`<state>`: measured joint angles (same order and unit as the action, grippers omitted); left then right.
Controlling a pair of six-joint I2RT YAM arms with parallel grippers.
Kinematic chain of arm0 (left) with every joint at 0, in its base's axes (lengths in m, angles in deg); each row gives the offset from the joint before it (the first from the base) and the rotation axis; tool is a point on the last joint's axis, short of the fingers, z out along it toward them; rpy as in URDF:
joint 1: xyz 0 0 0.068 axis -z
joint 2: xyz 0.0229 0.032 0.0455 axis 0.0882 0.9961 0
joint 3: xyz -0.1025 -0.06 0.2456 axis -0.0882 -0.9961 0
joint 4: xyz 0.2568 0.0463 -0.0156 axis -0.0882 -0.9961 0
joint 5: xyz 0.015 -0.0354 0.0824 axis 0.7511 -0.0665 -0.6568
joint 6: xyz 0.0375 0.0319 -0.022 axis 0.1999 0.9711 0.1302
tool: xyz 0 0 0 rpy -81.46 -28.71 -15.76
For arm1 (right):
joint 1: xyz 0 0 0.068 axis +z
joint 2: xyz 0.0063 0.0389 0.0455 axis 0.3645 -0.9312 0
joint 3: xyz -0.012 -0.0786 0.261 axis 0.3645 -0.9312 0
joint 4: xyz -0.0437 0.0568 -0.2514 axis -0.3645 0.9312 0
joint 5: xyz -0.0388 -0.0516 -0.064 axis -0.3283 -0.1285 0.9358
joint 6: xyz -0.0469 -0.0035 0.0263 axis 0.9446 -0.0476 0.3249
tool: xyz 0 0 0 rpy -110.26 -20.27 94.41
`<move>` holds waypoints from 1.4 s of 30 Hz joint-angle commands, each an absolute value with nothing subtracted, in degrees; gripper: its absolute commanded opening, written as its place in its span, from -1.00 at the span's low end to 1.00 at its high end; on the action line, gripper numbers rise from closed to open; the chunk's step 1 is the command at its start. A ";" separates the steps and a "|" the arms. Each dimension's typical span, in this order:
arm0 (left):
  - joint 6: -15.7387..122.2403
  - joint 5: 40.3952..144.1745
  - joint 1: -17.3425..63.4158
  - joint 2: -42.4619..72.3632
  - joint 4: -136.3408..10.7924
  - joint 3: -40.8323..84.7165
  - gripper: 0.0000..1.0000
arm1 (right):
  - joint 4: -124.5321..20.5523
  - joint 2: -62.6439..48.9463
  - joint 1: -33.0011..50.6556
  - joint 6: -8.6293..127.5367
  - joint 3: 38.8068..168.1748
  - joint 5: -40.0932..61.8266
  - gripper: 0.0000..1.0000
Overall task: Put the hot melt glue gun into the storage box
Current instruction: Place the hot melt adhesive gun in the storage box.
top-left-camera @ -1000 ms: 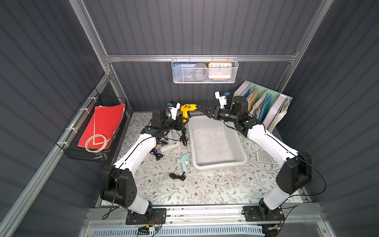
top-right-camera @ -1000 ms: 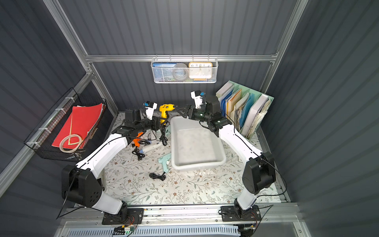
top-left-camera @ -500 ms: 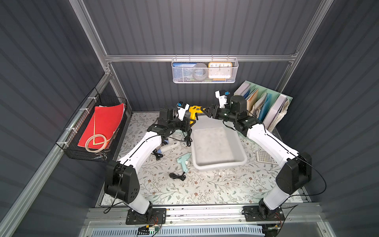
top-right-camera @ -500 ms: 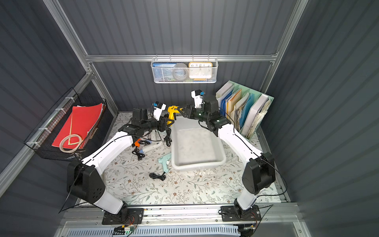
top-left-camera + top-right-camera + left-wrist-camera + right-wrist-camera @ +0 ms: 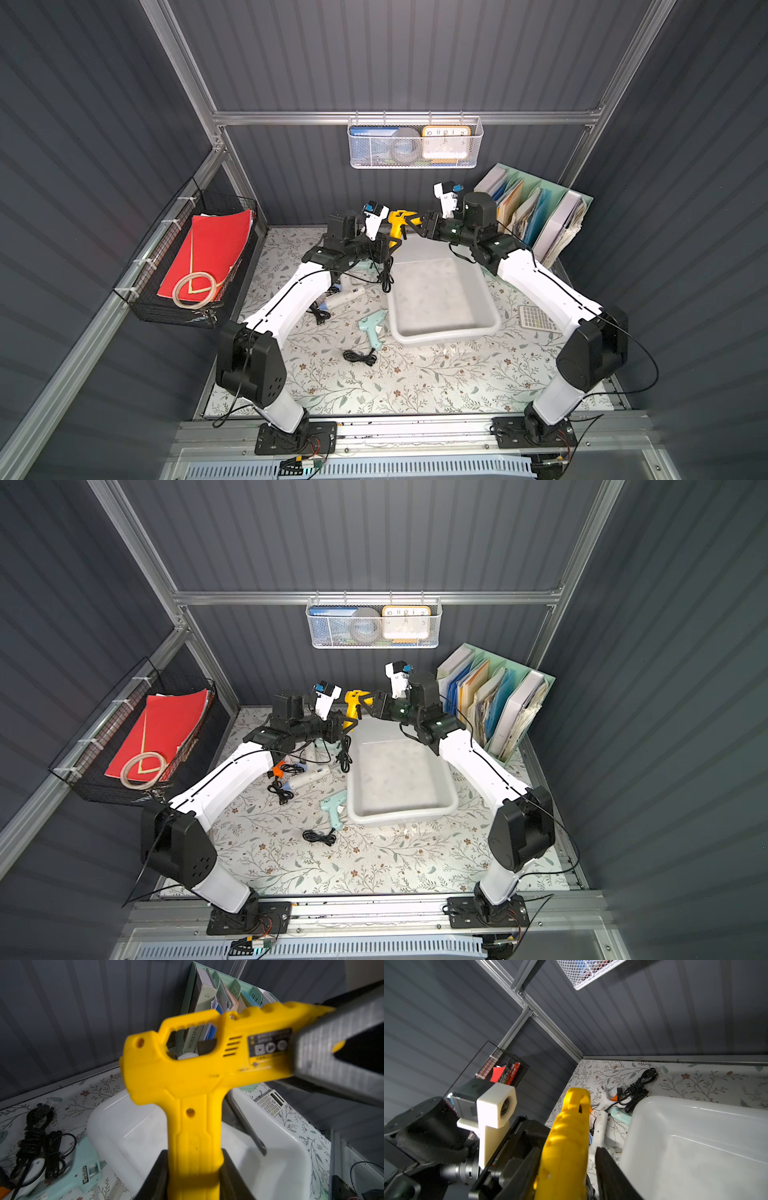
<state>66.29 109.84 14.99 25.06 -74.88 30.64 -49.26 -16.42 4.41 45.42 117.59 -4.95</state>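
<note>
A: Where is the yellow gun [image 5: 398, 224] right now?

B: Up in the air at the back of the table [image 5: 415, 382], over the far left corner of the box [image 5: 440, 332]. The left gripper [image 5: 194, 1169] holds it by the handle; the left wrist view shows both black jaws pressed against the grip's sides, barrel uppermost.

A: And the right gripper [image 5: 409, 225]?

B: It comes in from the other side, at the barrel's nose end. In the left wrist view one grey finger [image 5: 336, 1043] lies across the nose. In the right wrist view the barrel runs between the two jaws, one close against it, the other with a visible gap. So the jaws are narrow around the nose, but I cannot tell whether they actually grip.

A: Is the box holding anything?

B: Its bare pale floor shows in both top views. It sits on the floral table, right of centre.

A: What else is around?

B: A mint gun [image 5: 371, 328] lies on the table just beside the box's left wall, a coiled black cord [image 5: 359, 356] in front of it. A white gun [image 5: 309, 776] and an orange one [image 5: 277, 769] lie under the left arm among more cords. A calculator [image 5: 536, 319] lies right of the box, near the right arm.
</note>
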 commanded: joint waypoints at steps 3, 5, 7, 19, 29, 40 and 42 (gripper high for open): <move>67.06 111.05 15.33 25.91 -73.99 33.08 -1.00 | -47.64 -18.04 4.81 45.55 119.81 -4.06 -0.36; 67.13 111.31 15.33 26.05 -73.92 33.06 -1.00 | -47.66 -17.94 4.82 45.66 119.81 -3.52 -0.43; 67.16 111.41 15.33 26.17 -74.08 33.06 -1.00 | -47.71 -17.74 4.75 45.71 119.73 -3.01 -0.43; 66.97 110.77 15.42 25.39 -73.99 32.45 -1.00 | -48.80 -17.65 4.76 44.83 119.46 -2.14 -0.26; 66.70 110.28 15.42 24.05 -73.97 31.34 0.92 | -47.97 -16.30 4.18 45.38 119.29 0.23 -1.00; 61.52 93.46 15.33 10.70 -65.92 20.84 1.00 | -57.79 -12.04 -8.51 34.64 113.52 -8.62 -1.00; 58.94 87.14 15.33 8.97 -67.34 19.98 1.00 | -56.42 -11.60 -9.85 35.36 112.74 -8.27 -1.00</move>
